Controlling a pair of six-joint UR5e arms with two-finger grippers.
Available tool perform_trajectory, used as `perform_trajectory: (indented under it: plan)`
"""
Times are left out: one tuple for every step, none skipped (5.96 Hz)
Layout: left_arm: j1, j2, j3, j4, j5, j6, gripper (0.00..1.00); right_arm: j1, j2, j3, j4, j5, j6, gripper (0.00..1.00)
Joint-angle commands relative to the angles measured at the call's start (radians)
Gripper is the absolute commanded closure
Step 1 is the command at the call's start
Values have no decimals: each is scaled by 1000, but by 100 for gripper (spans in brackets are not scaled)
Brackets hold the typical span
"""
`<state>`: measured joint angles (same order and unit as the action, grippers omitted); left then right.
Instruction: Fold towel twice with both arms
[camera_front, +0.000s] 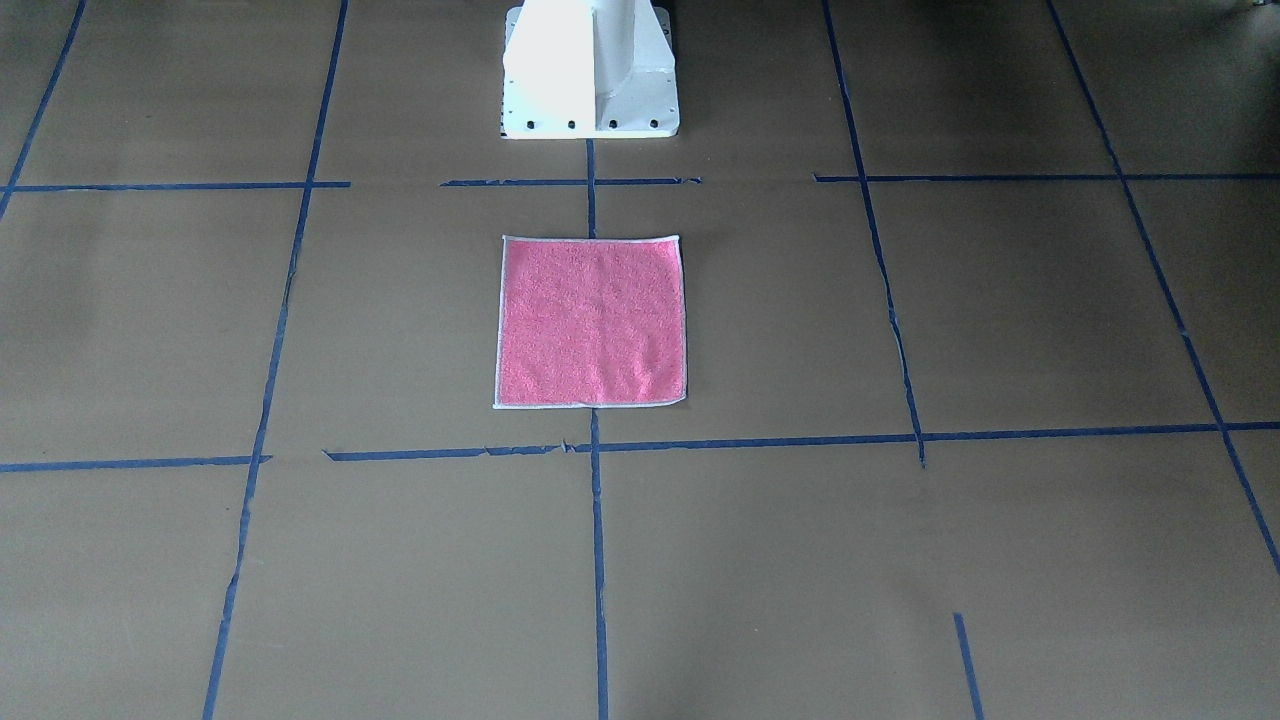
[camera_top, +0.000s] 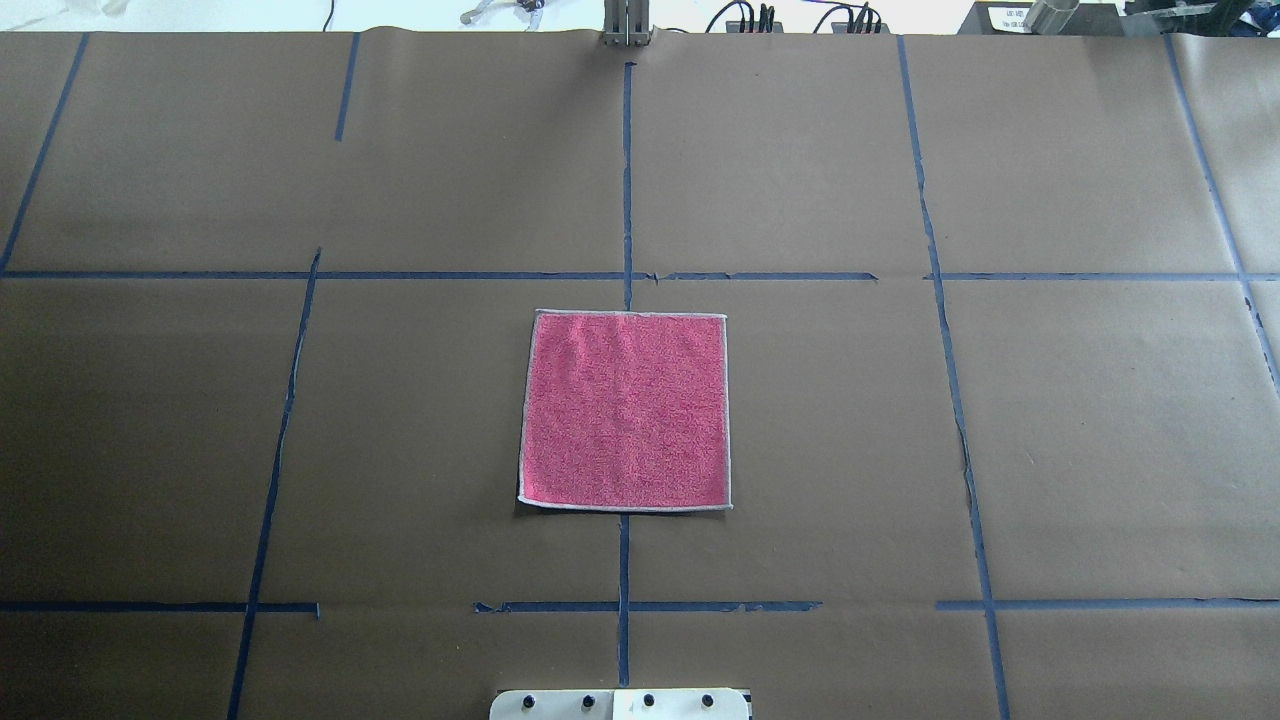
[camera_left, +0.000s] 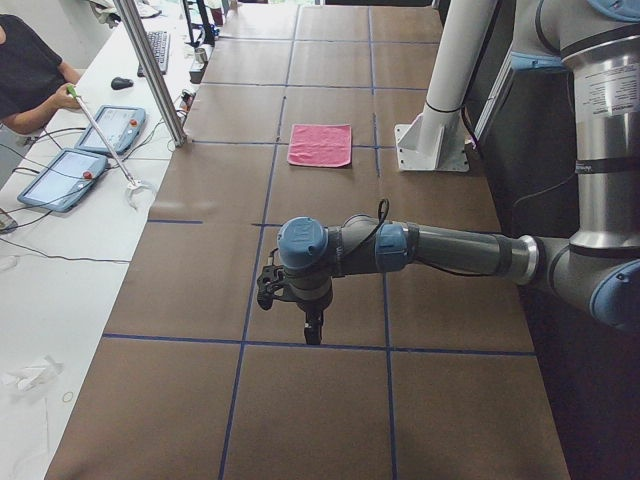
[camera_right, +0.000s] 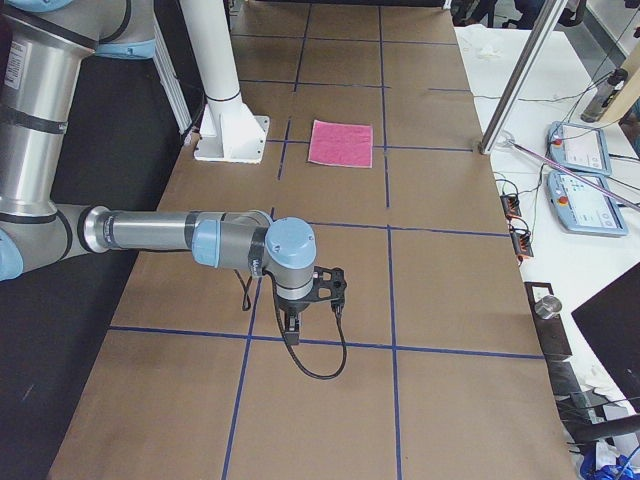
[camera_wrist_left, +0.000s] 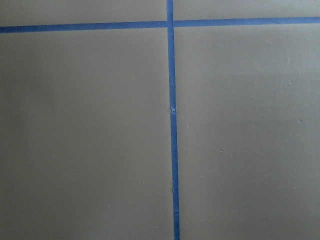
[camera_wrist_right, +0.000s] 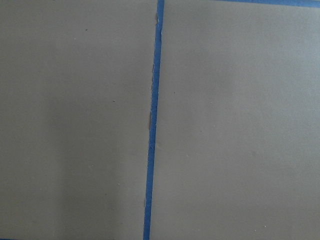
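Surface: brown paper (camera_wrist_left: 75, 140) fills the whole view, flat and matte, with a few tiny specks and dents scattered toward the right.
Long tape: a blue tape strip (camera_wrist_left: 173, 160) runs from the top edge to the bottom edge, just right of the middle.
Cross tape: a second blue strip (camera_wrist_left: 80, 27) lies side to side near the top, reaching both edges and sitting a touch higher on the right.
Crossing: the two strips meet close to the top edge (camera_wrist_left: 170, 23).
Nick: a small pale nick (camera_wrist_left: 172, 108) marks the long strip about halfway down.
Light: the paper looks dimmer on the left and paler on the right.
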<state>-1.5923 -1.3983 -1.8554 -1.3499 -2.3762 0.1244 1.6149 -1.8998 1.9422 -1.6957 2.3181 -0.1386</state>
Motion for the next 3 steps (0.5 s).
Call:
perform_trajectory:
  plan:
    - [0,-2,1,0,0,-3,0,0,2,-8,5,10,16,0]
    - [2,-1,-7,0,0,0,0,0,2,-9,5,10,17,0]
    - [2,-1,-2,1,0,-2,0,-1,4,-8,7,13,17,0]
